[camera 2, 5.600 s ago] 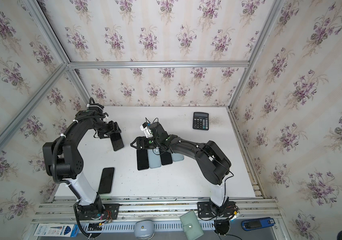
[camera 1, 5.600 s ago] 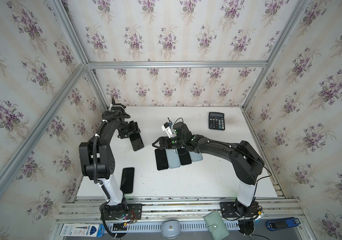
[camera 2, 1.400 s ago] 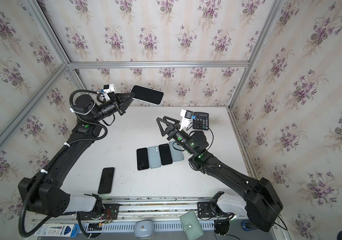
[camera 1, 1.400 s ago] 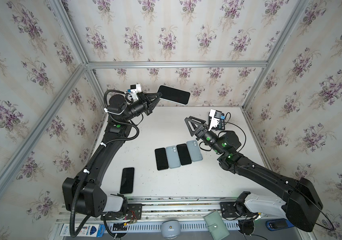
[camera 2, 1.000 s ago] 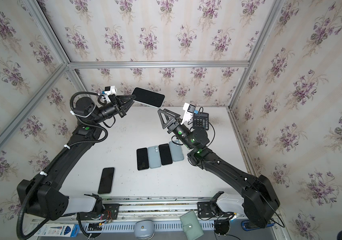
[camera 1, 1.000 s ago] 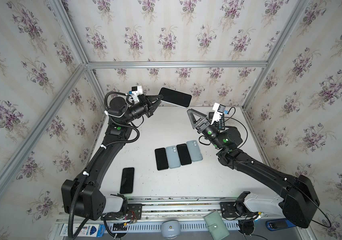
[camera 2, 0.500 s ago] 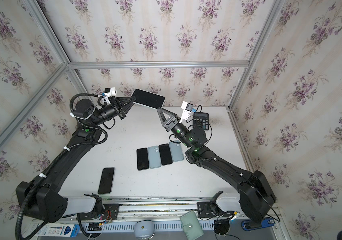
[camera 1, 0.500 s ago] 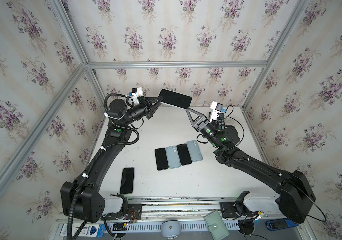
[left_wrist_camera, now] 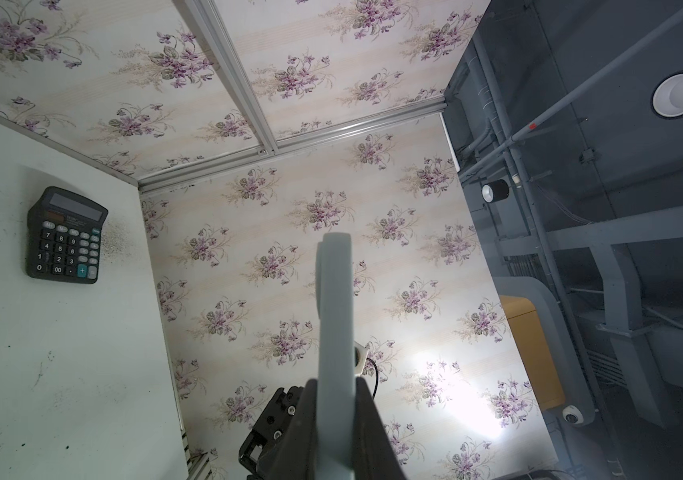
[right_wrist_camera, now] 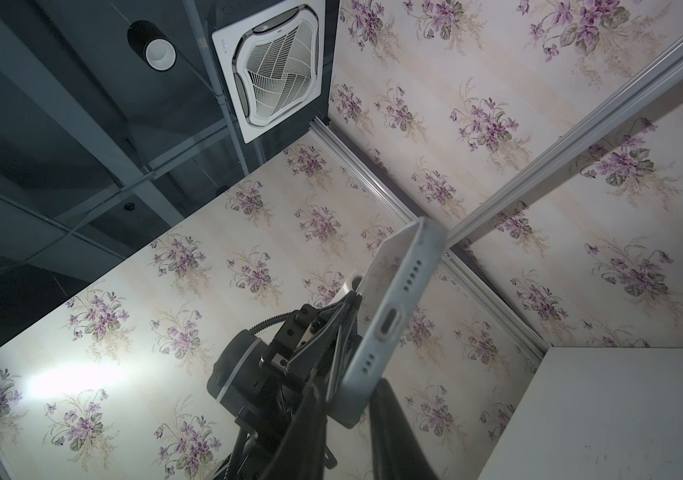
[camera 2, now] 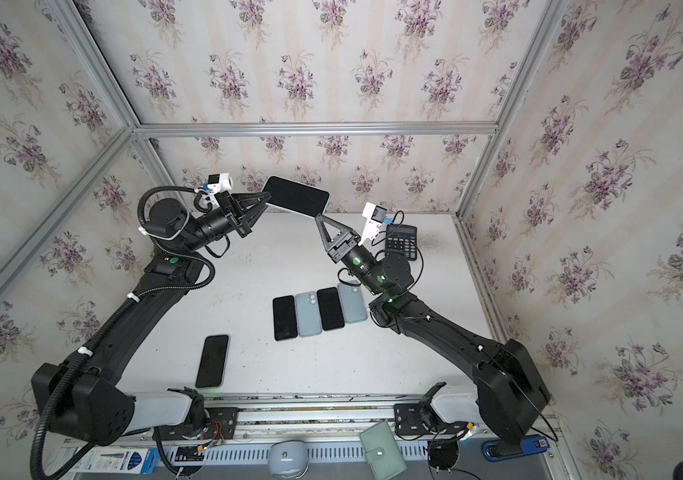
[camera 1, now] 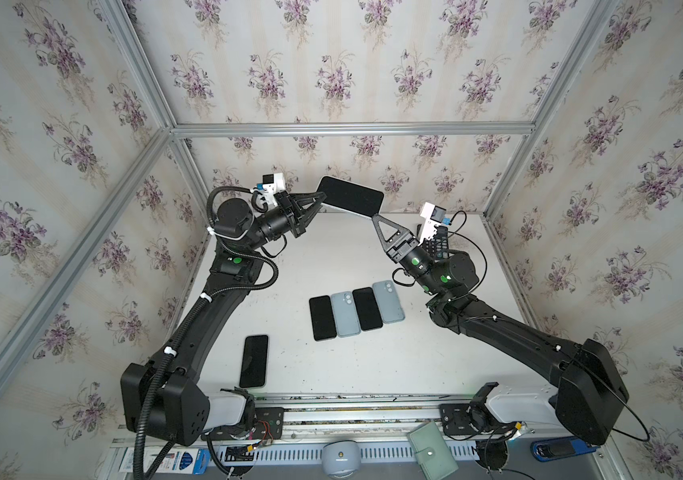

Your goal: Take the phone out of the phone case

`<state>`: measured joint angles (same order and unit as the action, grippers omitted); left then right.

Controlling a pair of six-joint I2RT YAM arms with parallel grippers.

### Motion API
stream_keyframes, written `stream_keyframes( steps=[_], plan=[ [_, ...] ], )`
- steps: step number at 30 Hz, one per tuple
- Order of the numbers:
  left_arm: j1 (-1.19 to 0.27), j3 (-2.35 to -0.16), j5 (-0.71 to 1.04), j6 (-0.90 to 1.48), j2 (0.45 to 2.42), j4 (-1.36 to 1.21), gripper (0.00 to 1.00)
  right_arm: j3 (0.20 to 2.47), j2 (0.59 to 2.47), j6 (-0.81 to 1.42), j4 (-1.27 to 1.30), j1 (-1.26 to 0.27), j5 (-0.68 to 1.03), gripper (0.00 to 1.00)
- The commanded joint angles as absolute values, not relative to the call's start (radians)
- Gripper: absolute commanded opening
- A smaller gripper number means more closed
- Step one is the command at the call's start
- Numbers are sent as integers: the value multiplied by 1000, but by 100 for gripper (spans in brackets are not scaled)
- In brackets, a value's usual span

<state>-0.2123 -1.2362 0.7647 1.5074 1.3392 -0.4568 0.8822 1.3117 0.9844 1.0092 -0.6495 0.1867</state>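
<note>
**Fig.** Cased phone held aloft between two arms. The phone (camera 1: 350, 198), dark screen up, is fully seated in its pale grey-blue phone case (left_wrist_camera: 333, 332). It hangs roughly level, well above the white surface (camera 1: 331, 257) and near the back wall.

The left gripper (camera 1: 319, 198) is clamped across the thickness of one short end. In the left wrist view its fingers (left_wrist_camera: 304, 419) press both faces of the case.

The right gripper (camera 1: 374, 216) meets the opposite end at a corner. In the right wrist view its fingers (right_wrist_camera: 310, 419) stand narrow on either side of that corner, beside the port cut-out (right_wrist_camera: 387, 324). Whether they actually bear on it cannot be told.

Handling, as judged:
- **Phone:** a stiff, fairly light slab with a glass face, slippery where bare and liable to crack if dropped from this height.
- **Case:** it looks like a thin matte shell, probably flexible at its lip and less slippery than glass.
- **Where to hold:** likely the lip at a corner, where it should peel back most easily. The opposite hold should pinch the case alone, so that the phone can slide free.
</note>
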Motion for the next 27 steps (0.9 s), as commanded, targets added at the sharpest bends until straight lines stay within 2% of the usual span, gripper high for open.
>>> stream_keyframes(
  steps=[1,7,12,17,19,23,27],
  plan=[
    [-213,-1238,789,1517,1334,-536,0,890,1319,989,1071,-648,201,17],
    [-214,-1245,790,1527,1337,-531,0,877,1348,1029,1128,-636,263,1],
    [-219,-1265,808,1545,1344,-516,0,823,1415,1062,1359,-597,376,0],
    [-230,-1295,845,1574,1347,-506,0,842,1465,970,1389,-545,596,0],
    [-238,-1320,875,1565,1351,-482,0,849,1457,852,1332,-503,680,0],
    [-251,-1360,936,1501,1355,-386,0,903,1401,543,1024,-464,773,0],
    [-255,-1352,949,1446,1346,-334,0,974,1357,343,775,-425,758,0]
  ],
)
